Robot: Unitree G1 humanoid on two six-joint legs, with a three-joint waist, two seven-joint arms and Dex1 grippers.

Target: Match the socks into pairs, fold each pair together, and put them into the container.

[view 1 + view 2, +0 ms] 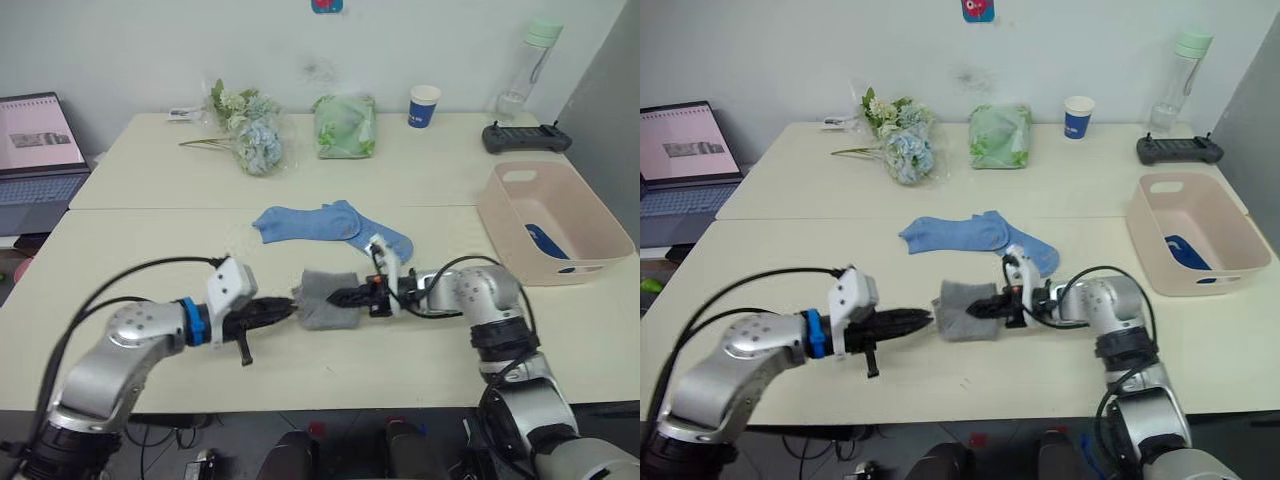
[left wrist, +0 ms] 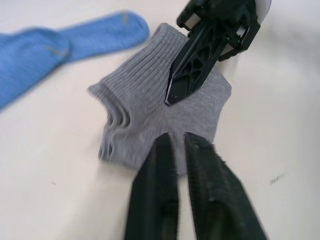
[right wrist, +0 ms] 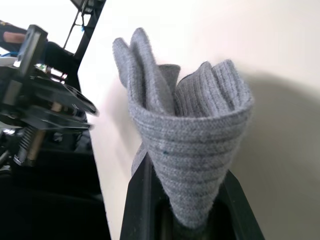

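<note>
right gripper clamps the folded grey pair; left gripper nearly closed, empty, just left. risk: layers unfold when carried right to container.

Grey ribbed socks (folded) sit between black fingers. Light blue socks lie on the cream table. The container is pale pink; the cup is blue and white.
</note>
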